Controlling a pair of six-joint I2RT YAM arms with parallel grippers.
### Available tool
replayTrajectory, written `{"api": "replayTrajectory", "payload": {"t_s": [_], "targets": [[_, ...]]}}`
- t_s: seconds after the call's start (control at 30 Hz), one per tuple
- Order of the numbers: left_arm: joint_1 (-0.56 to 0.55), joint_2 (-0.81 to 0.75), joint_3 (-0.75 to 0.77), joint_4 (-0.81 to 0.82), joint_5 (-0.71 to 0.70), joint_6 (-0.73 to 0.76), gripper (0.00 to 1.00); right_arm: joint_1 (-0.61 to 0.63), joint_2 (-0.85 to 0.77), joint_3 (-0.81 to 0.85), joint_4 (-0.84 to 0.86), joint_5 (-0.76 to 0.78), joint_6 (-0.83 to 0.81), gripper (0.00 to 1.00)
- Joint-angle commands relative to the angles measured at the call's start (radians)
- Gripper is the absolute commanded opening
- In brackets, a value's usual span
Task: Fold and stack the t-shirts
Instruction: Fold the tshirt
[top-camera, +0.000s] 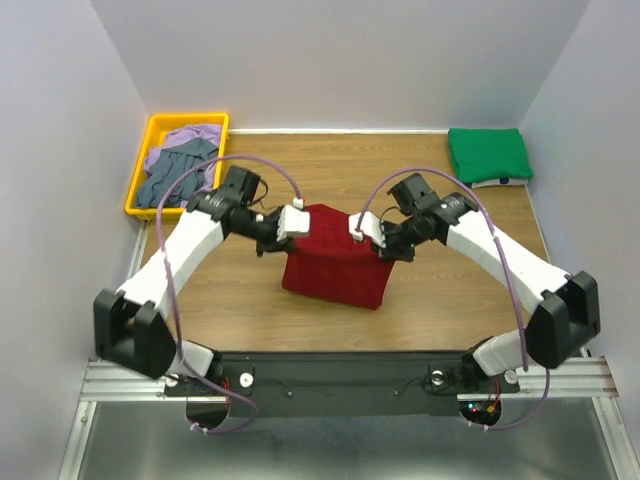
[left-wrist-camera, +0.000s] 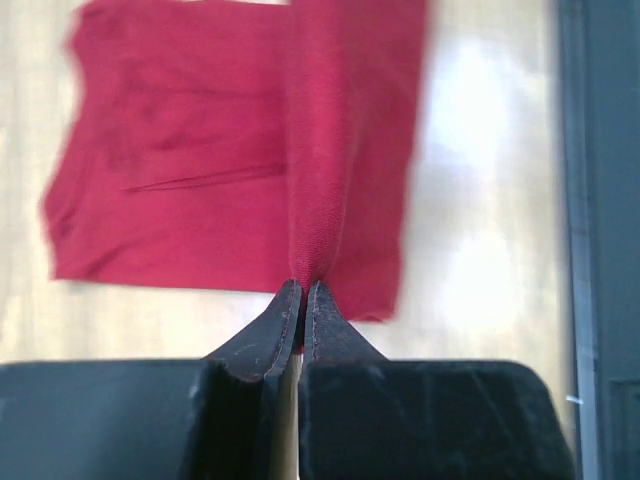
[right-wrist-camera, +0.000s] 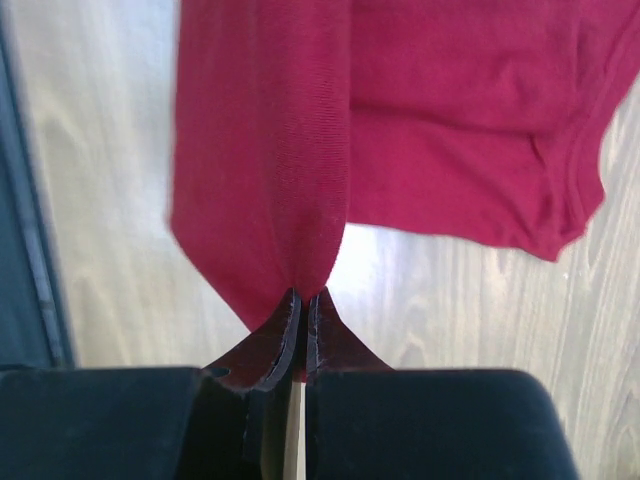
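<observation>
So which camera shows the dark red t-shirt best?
Top external: nearly the whole dark red t-shirt shows, left gripper and right gripper pinching its left and right sides. The wrist views show only the pinched fold and part of it.

Robot lab cell, white panel walls (top-camera: 330, 60) around a wooden table (top-camera: 440, 300), cabled arms (top-camera: 185, 250) on aluminium rail (top-camera: 120, 376)

You have a yellow plastic tray (top-camera: 145, 211) at the far left corner of the wooden table (top-camera: 440, 300). At the far right corner you can make out a folded green cloth on something low and white.
</observation>
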Motion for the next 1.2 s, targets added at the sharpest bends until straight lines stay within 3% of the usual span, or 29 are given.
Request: {"api": "replayTrajectory", "payload": {"t_s": [0.0,0.3,0.53,0.73,0.93,1.0,1.03,1.07,1.17], "targets": [[0.045,0.157,0.155,-0.030,0.053,0.021,0.00,-0.112,0.083,0.076,0.049,-0.024,-0.091,0.01],[0.162,0.640,0.369,0.057,0.096,-0.110,0.00,-0.215,0.446,0.215,0.129,-0.085,-0.135,0.01],[0.188,0.800,0.381,0.075,0.088,-0.154,0.00,-0.218,0.611,0.294,0.147,-0.156,-0.043,0.06],[0.177,0.730,0.230,0.119,0.102,-0.196,0.00,-0.209,0.602,0.231,0.138,-0.194,0.053,0.09],[0.148,0.590,0.042,0.113,0.128,-0.171,0.00,-0.201,0.452,0.107,0.121,-0.230,0.115,0.10],[0.145,0.529,-0.010,0.111,0.137,-0.177,0.04,-0.201,0.407,0.108,0.105,-0.236,0.155,0.22],[0.145,0.498,-0.018,0.104,0.128,-0.174,0.10,-0.201,0.397,0.127,0.092,-0.227,0.182,0.35],[0.151,0.481,-0.018,0.096,0.124,-0.173,0.22,-0.203,0.389,0.139,0.086,-0.225,0.194,0.41],[0.168,0.393,0.014,0.081,0.110,-0.170,0.33,-0.232,0.380,0.227,0.078,-0.251,0.256,0.48]]}}
